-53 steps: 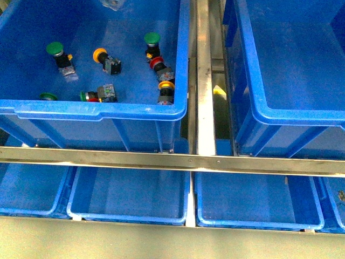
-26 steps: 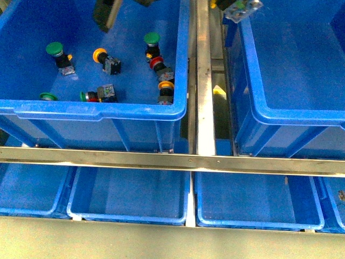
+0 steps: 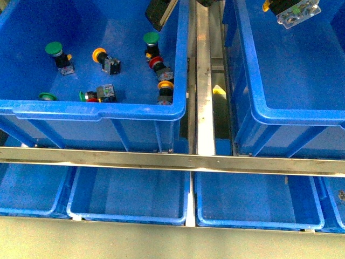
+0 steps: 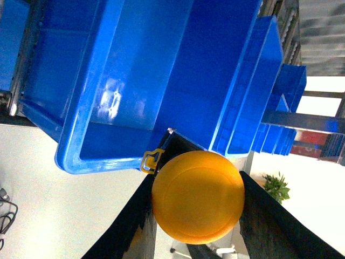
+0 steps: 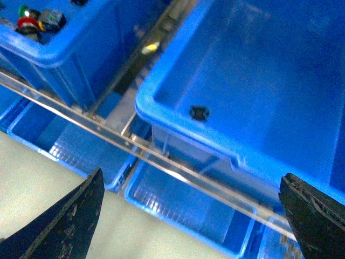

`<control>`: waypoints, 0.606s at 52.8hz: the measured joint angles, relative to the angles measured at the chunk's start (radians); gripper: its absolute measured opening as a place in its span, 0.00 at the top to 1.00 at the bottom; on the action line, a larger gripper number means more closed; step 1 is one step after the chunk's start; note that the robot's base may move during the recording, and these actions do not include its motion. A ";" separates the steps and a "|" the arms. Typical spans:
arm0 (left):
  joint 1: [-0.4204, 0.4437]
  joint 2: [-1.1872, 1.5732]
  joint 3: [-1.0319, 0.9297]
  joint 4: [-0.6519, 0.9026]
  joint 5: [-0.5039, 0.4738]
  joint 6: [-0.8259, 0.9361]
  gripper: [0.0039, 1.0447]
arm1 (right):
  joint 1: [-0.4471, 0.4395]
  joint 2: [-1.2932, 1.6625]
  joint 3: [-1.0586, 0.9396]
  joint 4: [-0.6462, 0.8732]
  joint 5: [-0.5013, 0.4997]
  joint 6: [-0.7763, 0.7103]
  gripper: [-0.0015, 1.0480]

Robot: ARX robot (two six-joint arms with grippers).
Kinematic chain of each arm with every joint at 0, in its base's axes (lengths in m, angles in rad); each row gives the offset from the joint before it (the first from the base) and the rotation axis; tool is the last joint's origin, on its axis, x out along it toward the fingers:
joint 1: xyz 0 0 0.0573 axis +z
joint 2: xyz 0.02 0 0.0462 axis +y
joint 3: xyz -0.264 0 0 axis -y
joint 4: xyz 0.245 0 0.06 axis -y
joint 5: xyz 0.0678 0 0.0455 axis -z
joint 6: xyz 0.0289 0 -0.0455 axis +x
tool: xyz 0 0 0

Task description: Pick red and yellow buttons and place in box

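Note:
The yellow button (image 4: pixel 197 197) fills the left wrist view, its round cap pinched between the two black fingers of my left gripper (image 4: pixel 200 172), which is shut on it. In the front view the same button (image 3: pixel 295 12) hangs at the top right, silver body showing, above the inside of the box (image 3: pixel 253 105), a deep blue crate that shows nothing inside. A red button (image 3: pixel 156 63) lies in the left blue crate (image 3: pixel 102 110), near its right wall. My right gripper (image 5: pixel 191 216) is open and holds nothing, high above the shelf front; the front view does not show it.
Green-capped buttons (image 3: pixel 53 49) and orange-capped ones (image 3: pixel 99 54) lie scattered in the left crate. A dark part of the left arm (image 3: pixel 161 12) hangs over that crate's far right corner. A steel rail (image 3: pixel 205 81) separates the crates; shallow blue trays (image 3: pixel 129 199) sit below.
The left arm has carried the yellow button to the right, from over the left crate, across the steel rail, to above the box. The buttons in the left crate have not moved.

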 joint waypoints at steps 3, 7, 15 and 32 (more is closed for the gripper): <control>-0.002 -0.001 -0.001 0.000 -0.005 0.000 0.67 | 0.009 0.108 0.035 0.109 -0.009 -0.051 0.06; -0.003 -0.004 -0.006 0.001 -0.008 0.000 0.67 | 0.011 0.226 0.081 0.214 -0.016 -0.099 0.06; -0.013 -0.012 -0.023 0.003 -0.009 -0.002 0.67 | 0.018 0.447 0.197 0.338 -0.016 -0.181 0.06; -0.015 -0.021 -0.024 0.011 -0.010 -0.009 0.67 | 0.056 0.608 0.328 0.426 -0.005 -0.254 0.06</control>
